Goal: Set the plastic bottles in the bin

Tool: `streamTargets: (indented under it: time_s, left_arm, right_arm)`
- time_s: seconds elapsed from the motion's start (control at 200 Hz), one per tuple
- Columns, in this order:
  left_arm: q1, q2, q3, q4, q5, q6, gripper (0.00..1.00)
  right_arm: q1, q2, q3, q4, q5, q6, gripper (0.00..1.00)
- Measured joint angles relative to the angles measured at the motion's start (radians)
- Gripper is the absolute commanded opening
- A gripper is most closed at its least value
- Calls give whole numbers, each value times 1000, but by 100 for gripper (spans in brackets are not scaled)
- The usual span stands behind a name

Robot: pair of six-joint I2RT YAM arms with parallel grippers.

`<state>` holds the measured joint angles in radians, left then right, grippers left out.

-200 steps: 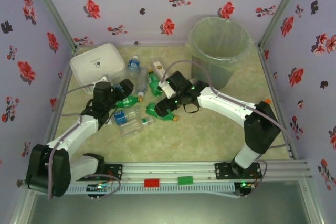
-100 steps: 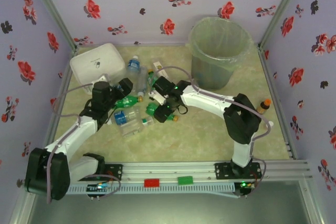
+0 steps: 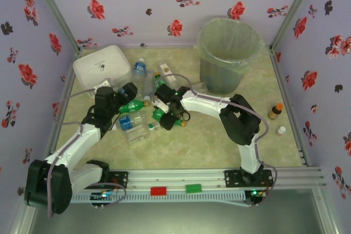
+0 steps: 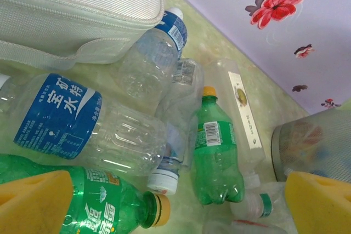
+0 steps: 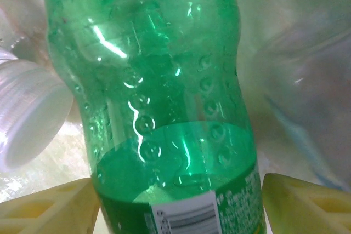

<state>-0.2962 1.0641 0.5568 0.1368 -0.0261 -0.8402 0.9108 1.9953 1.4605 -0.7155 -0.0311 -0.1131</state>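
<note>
Green marbled table (image 3: 192,141) between floral walls: the plastic bottles (image 3: 139,68) lie heaped left of the bin (image 3: 219,79), none visibly inside. The left gripper (image 4: 175,204) is spread wide over the heap. The right gripper (image 5: 181,201) straddles a green bottle (image 5: 164,80); whether it pinches, I cannot tell.

Bench (image 3: 192,146): pale green marbled top. Far left corner: white rounded box (image 3: 101,65), lying flat. Far right: bin (image 3: 219,83), upright. Between them: plastic bottles (image 3: 140,68) lie scattered, many touching, clear and green, among them a green bottle (image 5: 164,80) near the middle. Right edge: amber bottle (image 3: 275,112) upright, well apart from the rest.
</note>
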Motion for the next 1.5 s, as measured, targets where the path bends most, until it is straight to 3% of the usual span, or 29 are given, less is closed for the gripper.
streamTargets:
  time_s: [0.225, 0.385, 0.58, 0.85, 1.15, 1.5]
  left_arm:
    - [0, -6, -3, -2, 0, 0, 100]
    - [0, -10, -3, -3, 0, 0, 100]
    - [0, -11, -3, -3, 0, 0, 100]
    - [0, -11, -3, -3, 0, 10, 100]
    - [0, -11, -2, -3, 1, 62, 100]
    - [-55, 35, 37, -2, 12, 119, 100]
  right_arm:
    - [0, 28, 0, 23, 10, 0, 73]
    - [0, 32, 0, 33, 10, -12, 56]
    - [0, 26, -4, 49, 10, -15, 48]
    - [-18, -130, -23, 93, -33, -6, 44]
    - [-181, -323, -4, 258, -107, 104, 40]
    - [-328, -353, 233, 339, 65, 152, 35]
